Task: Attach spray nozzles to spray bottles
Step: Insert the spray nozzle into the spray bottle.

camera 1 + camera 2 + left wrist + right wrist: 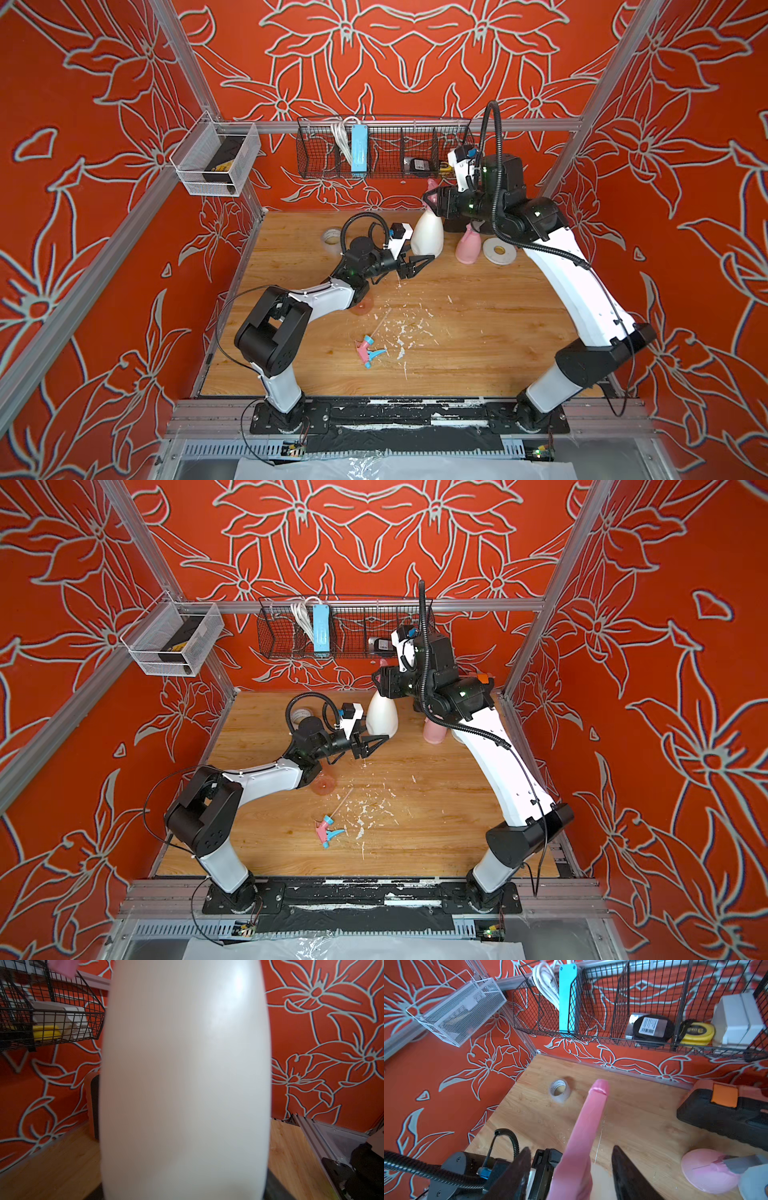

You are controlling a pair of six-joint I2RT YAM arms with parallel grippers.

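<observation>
**White bottle** (427,235): opaque and cone-shaped. It is stood upright towards the far edge of the table (478,353), about midway across. In the left wrist view it is seen blurred and fills the middle of the frame.

**Pink nozzle** (591,1115): all pink. It is seated on top of the white bottle, and its pink tip is seen above the neck in both top views. Whether it is screwed home cannot be told.

**Right claw** (571,1149): placed at the pink nozzle, level with the bottle's neck. Its jaws are spread, one on each side of the nozzle, and a gap is seen on both sides.

**Left claw** (424,262): set low at the base of the white bottle and spread open at the lower body.

**Pink bottle** (467,248): stood upright just beside the white bottle, on the robot's right. It is partly hidden by the right arm.

**Orange-pink bottle** (324,785): transparent. It is found nearer the robot and is partly covered by the left arm.

**Pink-and-blue nozzle** (368,351): laid on its side on the open table, well apart from the bottles. Its thin tube is pointed towards the far edge.

**Flat tape roll** (498,250): white, laid just beside the pink bottle.

**Second tape roll** (332,236): laid near the far left corner.

**White flecks** (401,332): scattered over the middle of the table.

**Wire basket** (382,166): hung on the back wall above the table.
</observation>
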